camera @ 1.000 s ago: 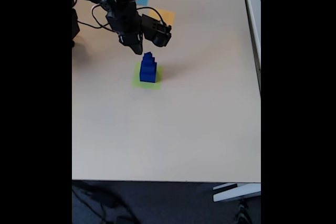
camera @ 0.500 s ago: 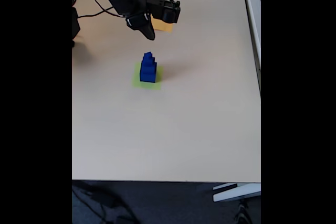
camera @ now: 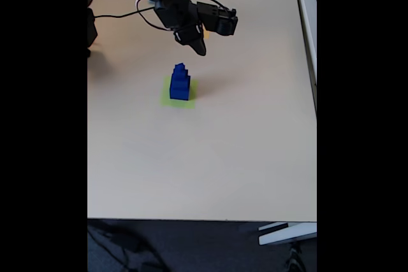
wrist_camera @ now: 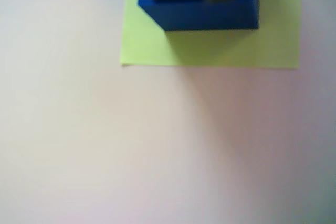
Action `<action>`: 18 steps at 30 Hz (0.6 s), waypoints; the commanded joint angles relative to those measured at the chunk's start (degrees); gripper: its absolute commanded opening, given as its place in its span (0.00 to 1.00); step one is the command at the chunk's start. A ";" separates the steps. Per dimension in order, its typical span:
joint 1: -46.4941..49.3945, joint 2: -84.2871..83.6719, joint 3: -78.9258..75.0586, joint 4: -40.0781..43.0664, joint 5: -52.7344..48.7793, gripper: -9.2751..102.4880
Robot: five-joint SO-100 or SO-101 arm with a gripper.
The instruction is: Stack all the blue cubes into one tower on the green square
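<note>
1. Gripper (camera: 199,48): in the fixed view it hangs above the table, up and to the right of the tower, apart from it. The fingers come to a dark point with nothing between them. How far they are open cannot be told at this size.
2. Tower (camera: 180,82): the blue cubes stand in a stepped column, largest at the bottom, smallest on top. The column looks upright.
3. Green square (camera: 167,99): it lies flat under the tower. In the wrist view, the bottom cube (wrist_camera: 210,14) sits inside its edges, with green (wrist_camera: 210,51) showing on the near side.
4. Table (camera: 204,157): no blue cube lies loose beside the tower.
5. Status, as a judgement: stacking appears complete. What is left is to clear the arm.
</note>
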 commanded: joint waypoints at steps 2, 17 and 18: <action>0.00 1.76 3.25 -2.72 0.70 0.08; 1.76 4.48 12.13 -8.70 -2.02 0.08; 1.85 4.57 11.78 -8.53 -2.02 0.08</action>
